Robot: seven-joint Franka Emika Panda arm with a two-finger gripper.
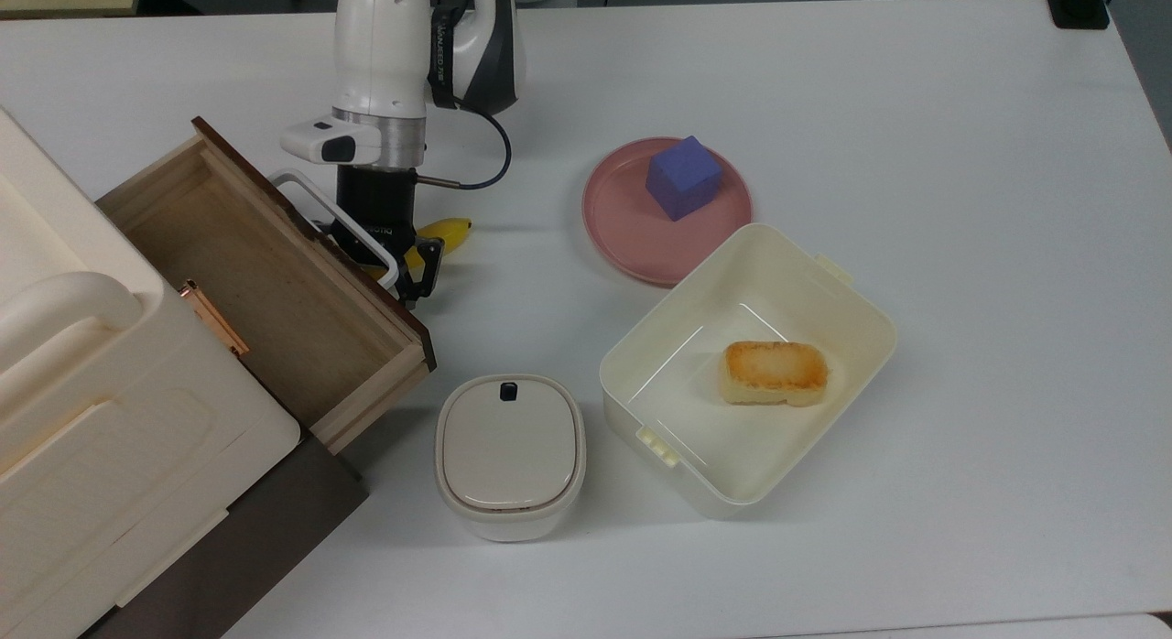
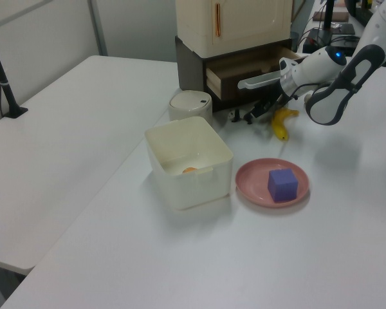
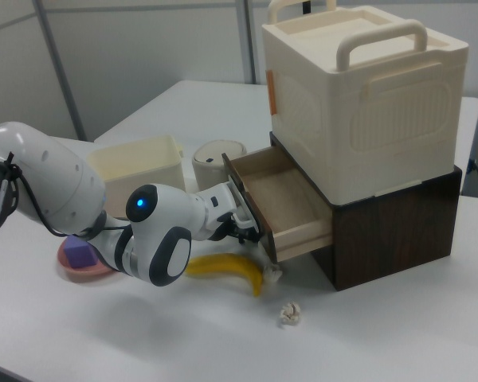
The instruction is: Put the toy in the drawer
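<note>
Jaws (image 1: 389,277) spread wide beside the wooden drawer's (image 1: 275,282) dark front, above the curved banana (image 1: 444,232).

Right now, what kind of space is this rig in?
Probably a lab or office test bench: a robot arm on a plain white table, grey partition panels behind, and mixed props such as a banana and a purple cube.
</note>
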